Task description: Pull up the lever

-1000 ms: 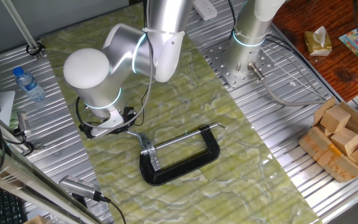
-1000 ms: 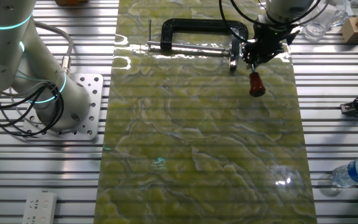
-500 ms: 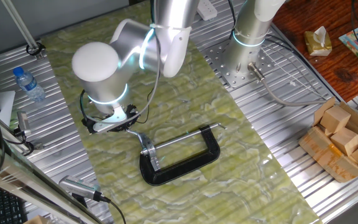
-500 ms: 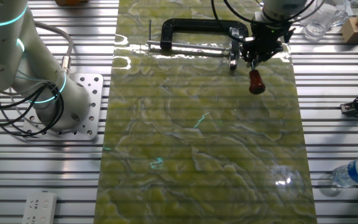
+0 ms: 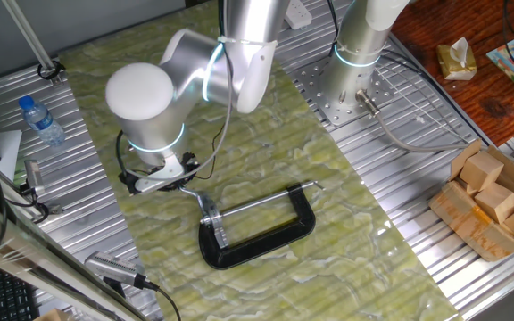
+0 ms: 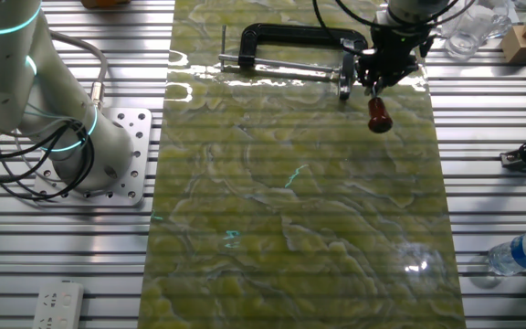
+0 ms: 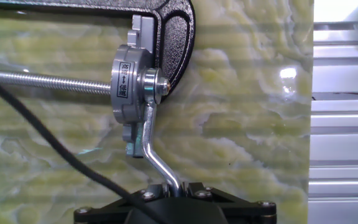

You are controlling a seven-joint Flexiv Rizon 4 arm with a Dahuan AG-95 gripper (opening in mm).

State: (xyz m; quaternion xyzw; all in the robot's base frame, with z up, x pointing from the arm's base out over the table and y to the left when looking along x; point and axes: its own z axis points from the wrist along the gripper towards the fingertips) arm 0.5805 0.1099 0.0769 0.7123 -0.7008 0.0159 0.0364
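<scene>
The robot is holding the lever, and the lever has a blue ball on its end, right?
Not quite. The end effector is holding the lever, but the knob on its end is red-brown, not blue. The other fixed view shows it sticking out just below the end effector.

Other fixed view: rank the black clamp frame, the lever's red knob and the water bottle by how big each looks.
1. Black clamp frame, clearly largest.
2. Water bottle, though the picture edge cuts it off and it lies nearer the camera, so this is only apparent size.
3. Lever's red knob, smallest.
</scene>
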